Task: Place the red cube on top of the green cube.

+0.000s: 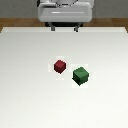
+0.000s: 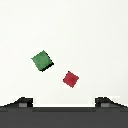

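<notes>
The small red cube (image 1: 60, 66) rests on the white table near the middle. The larger green cube (image 1: 80, 76) sits just beside it, toward the exterior view's right and a little nearer the camera, with a small gap between them. The wrist view looks down on both from well above: the green cube (image 2: 42, 60) and the red cube (image 2: 71, 78). My gripper (image 2: 65, 102) is open, its two dark fingertips (image 2: 22, 101) spread wide with nothing between them. It touches neither cube.
The white table (image 1: 30, 95) fills most of the exterior view. The arm's grey body (image 1: 65, 12) stands at the table's far edge, with a strip of brown floor behind it.
</notes>
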